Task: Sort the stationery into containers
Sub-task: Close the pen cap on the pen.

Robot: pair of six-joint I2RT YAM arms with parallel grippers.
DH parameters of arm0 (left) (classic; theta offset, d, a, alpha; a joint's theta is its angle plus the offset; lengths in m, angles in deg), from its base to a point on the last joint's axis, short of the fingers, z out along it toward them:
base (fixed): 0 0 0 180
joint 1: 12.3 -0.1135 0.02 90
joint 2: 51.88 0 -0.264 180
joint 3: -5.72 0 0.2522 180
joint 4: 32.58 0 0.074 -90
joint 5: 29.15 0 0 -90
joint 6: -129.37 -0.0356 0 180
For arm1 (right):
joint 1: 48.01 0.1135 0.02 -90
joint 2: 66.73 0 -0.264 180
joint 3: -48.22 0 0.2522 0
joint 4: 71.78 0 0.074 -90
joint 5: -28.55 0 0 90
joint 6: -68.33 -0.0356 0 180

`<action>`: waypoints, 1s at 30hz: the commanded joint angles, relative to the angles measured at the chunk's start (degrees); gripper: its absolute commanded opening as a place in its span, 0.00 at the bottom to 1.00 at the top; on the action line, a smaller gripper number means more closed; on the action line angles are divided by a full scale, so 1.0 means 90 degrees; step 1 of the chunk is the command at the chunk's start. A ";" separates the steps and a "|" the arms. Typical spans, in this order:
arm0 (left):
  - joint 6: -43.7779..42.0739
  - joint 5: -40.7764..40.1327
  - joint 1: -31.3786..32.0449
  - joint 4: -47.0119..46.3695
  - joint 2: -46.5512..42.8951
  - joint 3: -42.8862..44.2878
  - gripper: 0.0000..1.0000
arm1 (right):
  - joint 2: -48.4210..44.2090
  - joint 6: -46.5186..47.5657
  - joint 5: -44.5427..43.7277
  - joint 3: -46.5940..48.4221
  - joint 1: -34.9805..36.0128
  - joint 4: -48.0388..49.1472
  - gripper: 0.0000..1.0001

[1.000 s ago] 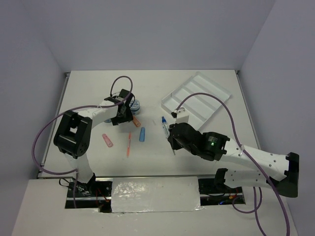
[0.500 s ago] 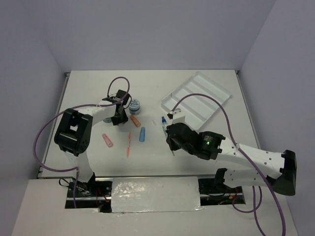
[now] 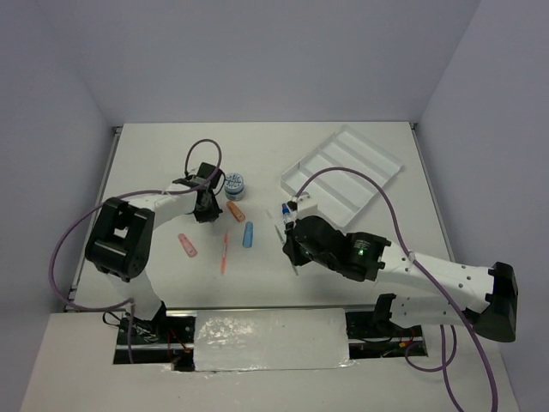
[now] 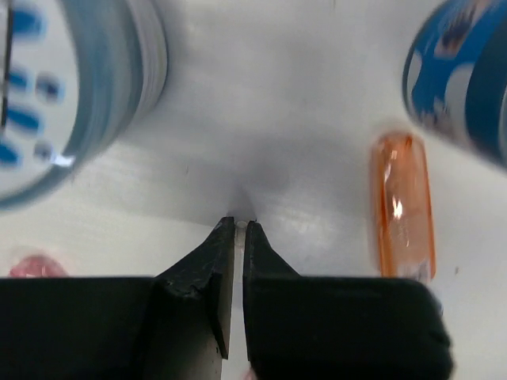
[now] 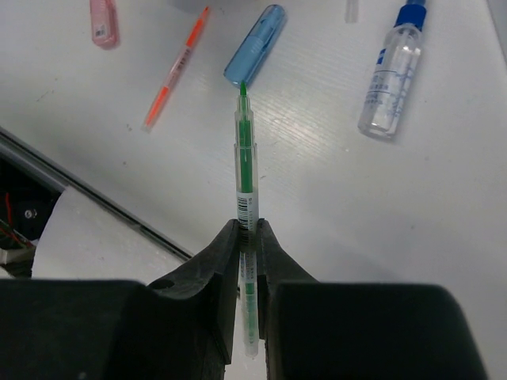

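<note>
Starting big: the white table (image 3: 154,154) is seen carrying the whole scene, and the white four-compartment tray (image 3: 360,167) is set at an angle on its far right side. Every piece of stationery is found outside that tray, either on the table or in a grip.

Over to the left gripper (image 4: 238,228): it is held low over the table, with one blue-patterned tub (image 4: 71,95) to its left and a second blue-patterned tub (image 4: 463,79) to its right. Its jaws are drawn together to a thin slit, and whether anything is caught in that slit cannot be told.

The right gripper (image 5: 247,226) is clamped on a clear pen with a green tip (image 5: 245,150). The pen is held off the table, near the middle, well short of the tray.

The blue-capped clear bottle (image 5: 392,71) is seen lying on the table near the tray's near corner. The thin orange pen (image 3: 225,251) is laid between the pink capsule (image 3: 187,245) and the blue capsule (image 5: 255,43), all three flat on the table. The orange capsule (image 4: 402,206) is spotted just beside the second tub.
</note>
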 commanded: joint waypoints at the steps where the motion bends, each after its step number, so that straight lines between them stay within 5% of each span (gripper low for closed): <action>1: 0.0113 0.0513 0.0110 -0.0120 -0.0987 -0.0459 0.00 | -0.0139 0.0131 0.0409 -0.0250 0.0051 0.0869 0.00; 10: 0.0551 0.0836 0.1252 -0.1389 -0.3868 -0.1347 0.00 | -0.0021 -0.0843 0.0399 -0.0973 0.0090 0.2401 0.00; 16: 0.1206 0.0974 0.1965 -0.3411 -0.5617 -0.2636 0.00 | -0.0684 -0.0904 0.0292 -0.1667 0.0539 0.3846 0.00; 24: 0.1148 0.1159 0.2435 -0.4847 -0.6459 -0.3184 0.00 | -0.0998 -0.0543 0.0985 -0.2029 0.0862 0.5157 0.00; 30: 0.1119 0.1227 0.2562 -0.5015 -0.6528 -0.3156 0.00 | -0.0998 -0.0475 0.0625 -0.2009 0.0979 0.5071 0.00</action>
